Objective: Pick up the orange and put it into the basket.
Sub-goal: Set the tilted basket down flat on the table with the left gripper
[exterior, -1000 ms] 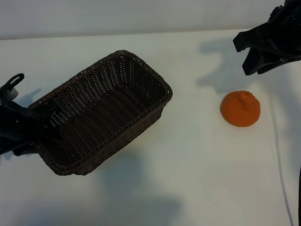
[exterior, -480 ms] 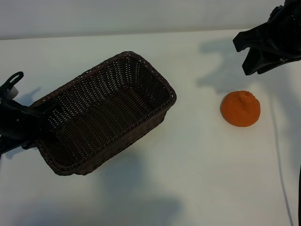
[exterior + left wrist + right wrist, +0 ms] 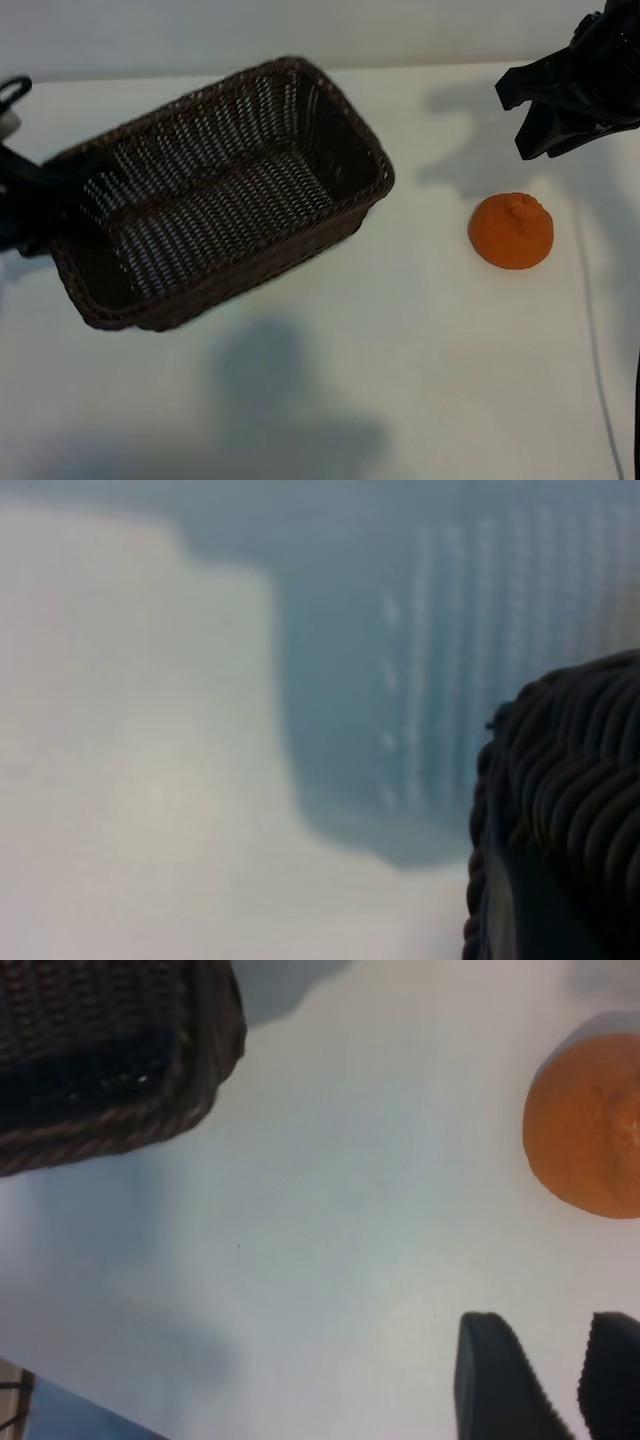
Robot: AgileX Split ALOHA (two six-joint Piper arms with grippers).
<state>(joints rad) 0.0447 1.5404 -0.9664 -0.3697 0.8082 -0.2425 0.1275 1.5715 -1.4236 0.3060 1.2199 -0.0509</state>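
The left gripper, fingers clamped on the basket rim at the left edge, has hoisted it off the worktop, while the orange sits untouched at right under the right gripper, fingers apart, holding nothing.

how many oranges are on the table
1. The orange sits on the white table, right of the basket, which holds none.
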